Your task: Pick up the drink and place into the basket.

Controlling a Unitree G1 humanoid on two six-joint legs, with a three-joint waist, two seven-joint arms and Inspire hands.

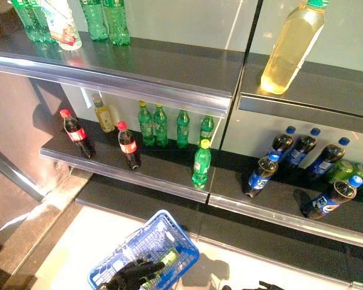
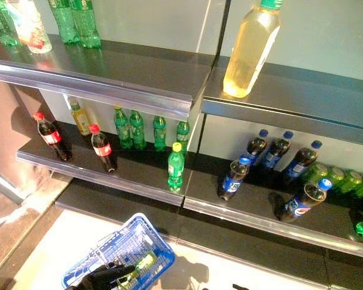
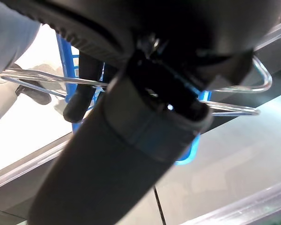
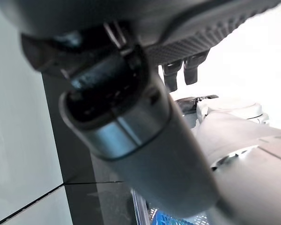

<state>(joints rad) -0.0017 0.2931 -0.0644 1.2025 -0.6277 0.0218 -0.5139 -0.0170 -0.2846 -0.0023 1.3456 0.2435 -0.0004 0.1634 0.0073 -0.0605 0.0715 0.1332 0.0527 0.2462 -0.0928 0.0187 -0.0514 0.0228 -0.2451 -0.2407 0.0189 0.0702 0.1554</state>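
Two dark shelves run across the frame against a pale wall, each edged with a silver rail. On the upper shelf (image 1: 169, 63), green bottles (image 1: 106, 21) stand in the upper left of the frame and a large yellow bottle (image 1: 290, 48) stands in the upper right. On the lower shelf (image 1: 163, 166), two cola bottles with red caps (image 1: 128, 146) stand at the left, a small yellow bottle (image 1: 103, 113) sits behind them, a row of small green bottles (image 1: 163, 125) lines the back, and one green bottle with a yellow cap (image 1: 200, 163) stands alone near the front edge. Further right, dark bottles with blue caps (image 1: 290, 154) stand and lean in a loose group. Below the shelves a dark step meets a pale floor (image 1: 66, 241). At the bottom centre of the frame hangs a blue basket (image 1: 163, 238) with wire handles; the left robot hand (image 1: 133, 273) has its dark fingers curled round those handles, as the left wrist view also shows. A green drink (image 1: 168, 261) lies inside the basket, just beside that hand. The right robot hand (image 4: 182, 72) barely shows at the bottom edge, right of the basket; its fingers look relaxed and hold nothing.
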